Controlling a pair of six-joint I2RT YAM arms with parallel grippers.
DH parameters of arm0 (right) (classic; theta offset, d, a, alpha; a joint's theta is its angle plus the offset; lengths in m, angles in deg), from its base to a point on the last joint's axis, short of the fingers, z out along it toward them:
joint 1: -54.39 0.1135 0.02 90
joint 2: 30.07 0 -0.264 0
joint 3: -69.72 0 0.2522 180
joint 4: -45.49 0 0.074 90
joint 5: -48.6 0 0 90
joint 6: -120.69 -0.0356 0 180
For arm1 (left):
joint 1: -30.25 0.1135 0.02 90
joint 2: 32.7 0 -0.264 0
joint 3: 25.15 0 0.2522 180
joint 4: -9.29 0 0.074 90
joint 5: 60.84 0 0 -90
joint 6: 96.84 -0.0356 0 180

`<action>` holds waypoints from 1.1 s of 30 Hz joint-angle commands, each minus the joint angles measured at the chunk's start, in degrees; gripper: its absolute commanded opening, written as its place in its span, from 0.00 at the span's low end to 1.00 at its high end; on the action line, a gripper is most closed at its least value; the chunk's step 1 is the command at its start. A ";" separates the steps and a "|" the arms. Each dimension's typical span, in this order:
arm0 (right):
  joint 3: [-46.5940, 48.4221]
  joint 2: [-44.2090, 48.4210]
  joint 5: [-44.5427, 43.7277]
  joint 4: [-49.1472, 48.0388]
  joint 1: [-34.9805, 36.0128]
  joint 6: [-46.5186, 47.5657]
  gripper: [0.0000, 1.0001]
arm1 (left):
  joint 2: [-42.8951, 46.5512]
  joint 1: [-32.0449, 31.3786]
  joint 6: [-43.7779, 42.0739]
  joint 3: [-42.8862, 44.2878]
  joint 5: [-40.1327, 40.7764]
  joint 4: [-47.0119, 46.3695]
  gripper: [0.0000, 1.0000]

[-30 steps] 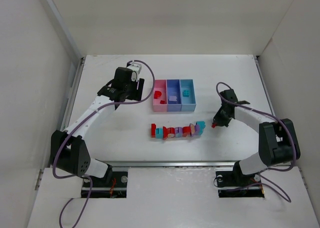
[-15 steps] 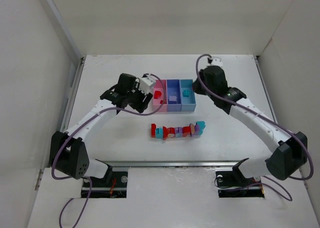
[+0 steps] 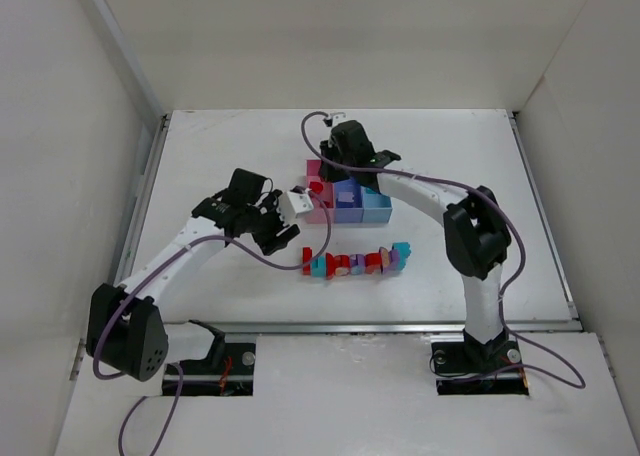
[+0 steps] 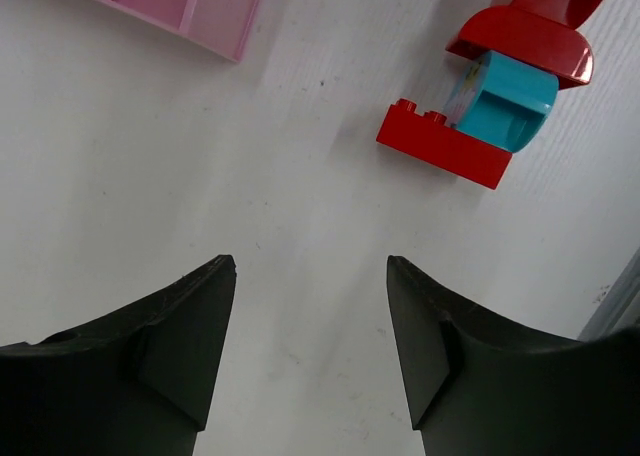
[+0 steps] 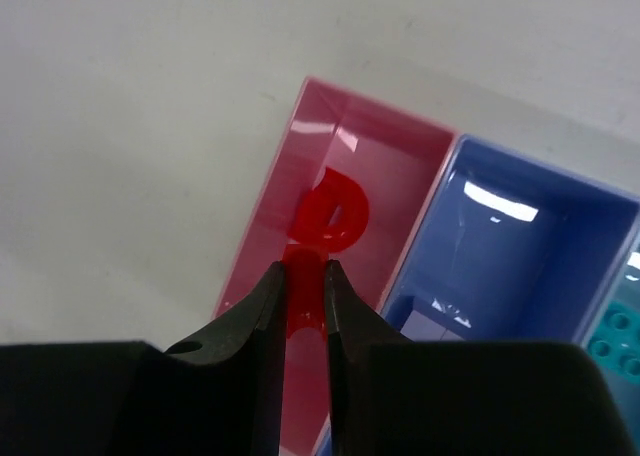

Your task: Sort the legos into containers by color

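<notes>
The pink bin (image 3: 322,212), purple-blue bin (image 3: 347,206) and light blue bin (image 3: 376,208) stand joined at mid-table. My right gripper (image 3: 322,181) hangs over the pink bin (image 5: 270,246), shut on a small red brick (image 5: 305,294). A red arch brick (image 5: 335,211) lies in that bin. A teal brick (image 5: 615,341) lies in the light blue bin. A row of red, purple and teal legos (image 3: 355,263) lies in front of the bins. My left gripper (image 3: 284,232) is open and empty (image 4: 310,261) over bare table, just left of the row's red brick (image 4: 440,146).
White walls enclose the table on the left, back and right. The pink bin's corner (image 4: 215,21) is close to the far right of my left gripper. The right arm reaches across the purple-blue bin (image 5: 510,266) and hides part of the bins from above.
My right arm swung from the table's right side to above the pink bin, holding the red brick. My left gripper moved from left of the bins down toward the row's left end.
</notes>
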 commanded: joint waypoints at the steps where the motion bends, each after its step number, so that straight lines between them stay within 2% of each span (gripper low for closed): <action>1: 4.81 0.48 4.99 0.04 1.41 2.32 0.00 | 3.00 0.06 -2.98 -0.58 -3.23 1.42 0.59; 3: 4.82 -0.22 4.99 0.04 1.41 2.32 0.00 | 3.53 0.06 -2.98 -0.58 -3.23 1.42 0.62; 4: 5.43 -0.23 4.99 0.56 1.41 2.32 0.06 | 3.54 0.06 -2.98 -0.58 -3.23 1.42 0.63; 6: 5.96 -1.36 4.99 1.70 1.41 2.32 0.32 | 3.54 0.06 -2.98 -0.58 -3.23 1.42 0.66; 7: 6.83 -1.37 5.51 3.18 1.41 2.32 0.54 | 3.54 0.06 -2.98 -0.58 -3.23 1.42 0.69; 10: 8.07 -2.16 7.79 4.60 1.41 3.45 0.67 | 2.31 -0.47 -2.98 0.81 -3.23 1.42 0.76; 11: 8.07 -2.16 7.80 5.13 1.41 3.46 0.74 | 2.31 -0.99 -2.98 1.52 -3.23 2.46 0.83; 15: 8.07 0.81 6.05 6.44 1.41 3.46 0.78 | -0.85 -3.19 -5.52 6.17 -6.04 6.86 1.00; 17: 8.60 2.49 4.74 8.11 0.19 2.50 0.78 | -2.70 -5.03 -5.53 8.89 -7.62 7.48 1.00; 20: 3.00 9.86 6.91 8.82 -4.81 -1.72 0.79 | -6.47 -9.32 -6.14 12.59 -8.33 6.70 1.00; 23: -8.69 20.49 12.27 5.49 -12.81 -4.18 0.83 | -12.86 -14.51 -5.45 20.14 -10.26 6.69 1.00; 26: -17.84 29.18 11.50 6.62 -18.88 -3.32 0.89 | -19.37 -18.74 -5.44 26.48 -10.26 6.69 1.00; 30: -24.17 35.54 9.56 8.30 -22.14 -2.08 0.93 | -26.23 -24.97 -5.97 28.68 -7.46 4.76 1.00; 33: -27.78 38.62 8.85 8.30 -22.14 -1.56 0.94 | -29.06 -26.22 -5.44 29.21 -6.84 3.44 1.00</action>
